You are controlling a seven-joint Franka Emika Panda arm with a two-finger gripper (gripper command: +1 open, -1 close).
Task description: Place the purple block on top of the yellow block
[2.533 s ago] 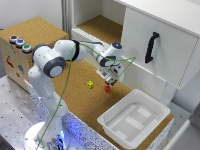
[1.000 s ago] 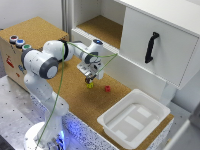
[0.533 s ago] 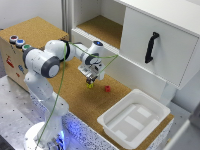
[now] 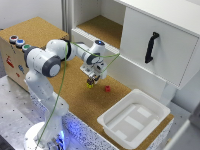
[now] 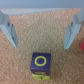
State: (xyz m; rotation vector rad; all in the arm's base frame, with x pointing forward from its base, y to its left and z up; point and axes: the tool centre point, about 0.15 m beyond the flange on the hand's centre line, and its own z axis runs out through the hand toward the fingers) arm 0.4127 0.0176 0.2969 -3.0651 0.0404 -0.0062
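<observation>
The two fingers (image 5: 9,31) are seen spread apart in the wrist view, nothing being held between them. Below the gap in that view, the purple block (image 5: 40,62) is shown from above, resting on the yellow block (image 5: 41,77), of which only a thin edge is visible. In the exterior view, the gripper (image 4: 91,80) is placed at frame centre, just behind and to the right of the stacked blocks on the cork surface (image 4: 75,97). A small red block (image 4: 106,88) is seen just to the exterior view's right; a white tray (image 4: 134,119) is set at lower right.

lab: perforated bench (image 4: 15,100), cork tabletop (image 4: 75,95)
</observation>
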